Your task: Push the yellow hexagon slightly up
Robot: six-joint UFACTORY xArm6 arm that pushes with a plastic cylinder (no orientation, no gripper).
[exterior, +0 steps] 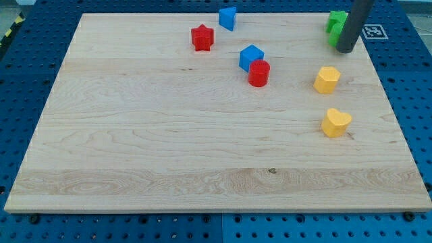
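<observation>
The yellow hexagon (327,79) lies on the wooden board (169,148) at the view's right, in the upper half. A yellow heart block (335,123) lies just below it. My rod comes down from the view's top right, and my tip (345,50) rests on the board above and slightly right of the hexagon, apart from it. The tip stands against a green block (335,27), which the rod partly hides.
A red star (202,38) and a blue block (227,18) lie near the top middle. A blue cube (250,57) touches a red cylinder (258,73) at its lower right. A marker tag (373,31) sits at the top right corner.
</observation>
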